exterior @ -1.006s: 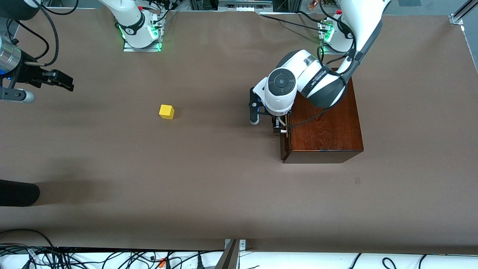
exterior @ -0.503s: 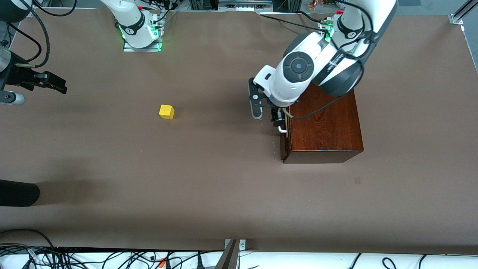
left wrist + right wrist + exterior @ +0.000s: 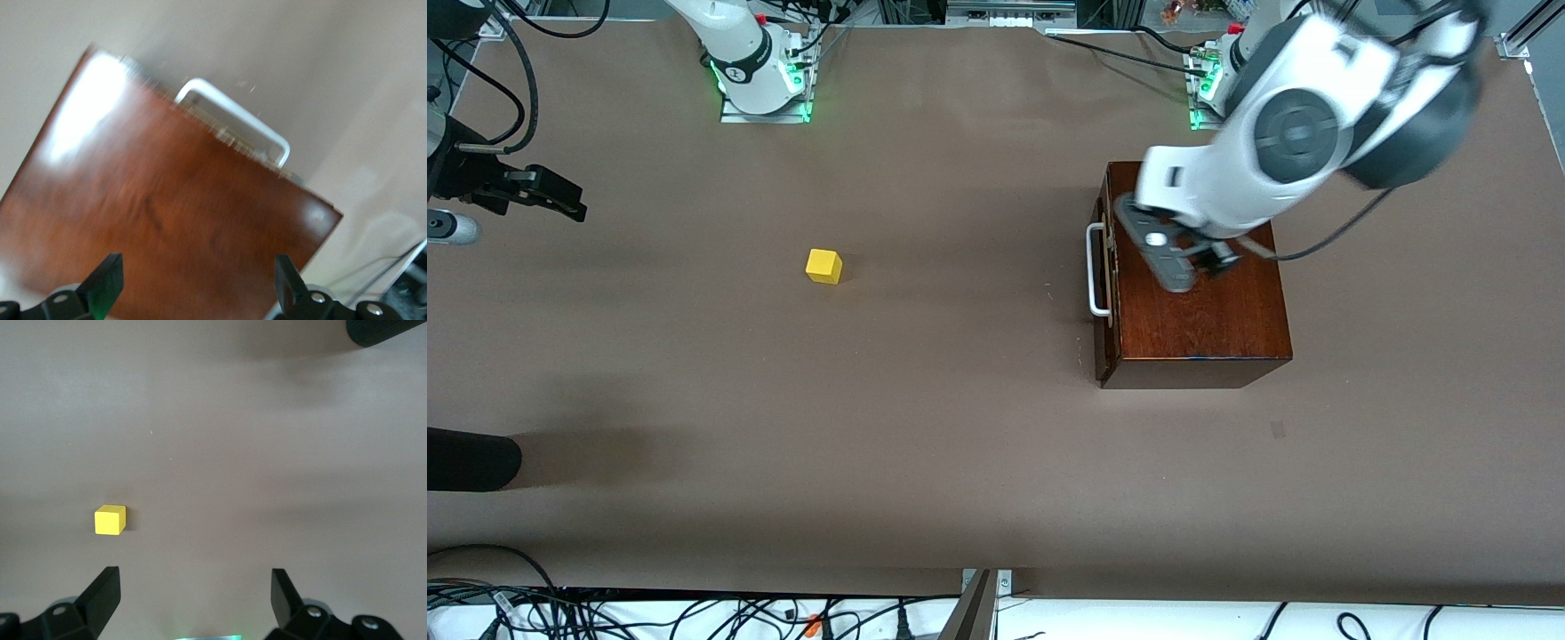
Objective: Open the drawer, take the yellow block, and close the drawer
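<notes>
The small bright yellow cube [image 3: 823,266] sits out on the brown bench [image 3: 925,427], well apart from the glossy dark wooden box [image 3: 1197,302], whose drawer [image 3: 1105,267] looks shut with its white bar handle [image 3: 1094,269] free. The left gripper [image 3: 197,283] hangs over the box top, fingers spread and empty, apparently done. The right gripper [image 3: 193,597] waits over the bench at its arm's end, fingers wide apart.

Even overhead light, soft table [image 3: 925,427] shadows, glare on blurred wooden box [image 3: 167,220] (left wrist)
</notes>
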Robot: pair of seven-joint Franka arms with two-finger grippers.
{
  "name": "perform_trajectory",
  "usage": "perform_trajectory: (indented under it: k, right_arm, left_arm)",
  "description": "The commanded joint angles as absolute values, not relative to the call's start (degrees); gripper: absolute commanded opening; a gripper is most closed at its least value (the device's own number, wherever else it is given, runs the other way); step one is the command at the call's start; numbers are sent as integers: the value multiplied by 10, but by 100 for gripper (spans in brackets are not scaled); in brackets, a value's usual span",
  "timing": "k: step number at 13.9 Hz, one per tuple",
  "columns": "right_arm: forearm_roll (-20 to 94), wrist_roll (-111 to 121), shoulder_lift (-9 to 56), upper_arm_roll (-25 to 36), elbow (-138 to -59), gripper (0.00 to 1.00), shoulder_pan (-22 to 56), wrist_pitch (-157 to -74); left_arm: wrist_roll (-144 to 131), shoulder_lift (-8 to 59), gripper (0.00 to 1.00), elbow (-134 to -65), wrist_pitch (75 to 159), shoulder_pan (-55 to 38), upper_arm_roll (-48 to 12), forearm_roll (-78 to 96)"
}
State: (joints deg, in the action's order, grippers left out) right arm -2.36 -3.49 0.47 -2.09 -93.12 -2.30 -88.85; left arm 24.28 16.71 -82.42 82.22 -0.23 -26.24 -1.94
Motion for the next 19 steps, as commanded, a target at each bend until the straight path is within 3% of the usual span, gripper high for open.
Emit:
perform_trajectory:
  k: [1, 5, 9, 12, 19]
  right_arm:
    - [-13, -36, 2, -33, -924, 100, -37, -882]
    - [-20, -36, 2, -33, -924, 100, -37, -883]
    - [-16, -35, 4, -33, -925, 100, -36, -893]
    - [-16, -32, 1, -33, -924, 100, -37, -887]
    - [-14, -38, -3, -33, -924, 100, -37, -887]
  left_arm:
    - [219, 170, 100, -774, 753, 55, -265, -17]
    - [220, 134, 100, -788, 759, 62, -185, -17]
    - [152, 25, 100, -908, 879, 29, -95, -18]
    - [-24, -4, 100, -939, 917, -21, -32, -17]
    - [-71, -7, 100, -934, 918, -20, -18, -13]
